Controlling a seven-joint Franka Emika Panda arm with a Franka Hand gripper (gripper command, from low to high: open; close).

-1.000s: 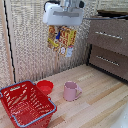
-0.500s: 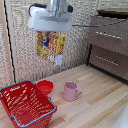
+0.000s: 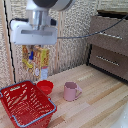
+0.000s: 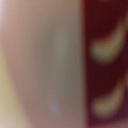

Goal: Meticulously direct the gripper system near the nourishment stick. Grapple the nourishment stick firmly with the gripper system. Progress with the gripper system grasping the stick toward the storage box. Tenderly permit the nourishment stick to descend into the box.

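Note:
My gripper (image 3: 35, 46), a white block-shaped hand, is high in the exterior view's upper left. It is shut on the top of the nourishment stick (image 3: 35, 60), a flat yellow-orange package with red and white print that hangs straight down from it. The fingertips are hidden behind the package top. The storage box (image 3: 17, 91), a red lattice basket with grey-blue rim, stands on the table at the lower left. The package hangs in the air above the box's far right corner. The wrist view is a blurred close-up of pale and dark red surfaces.
A small red bowl (image 3: 45, 87) sits just behind the basket's far right corner. A pink mug (image 3: 71, 91) stands to the exterior view's right of it. A dark wooden dresser (image 3: 110, 45) stands at the right. A wicker-patterned wall is behind.
My gripper has moved toward the exterior view's left and a little lower, carrying the package from above the mug and bowl to above the basket's far corner.

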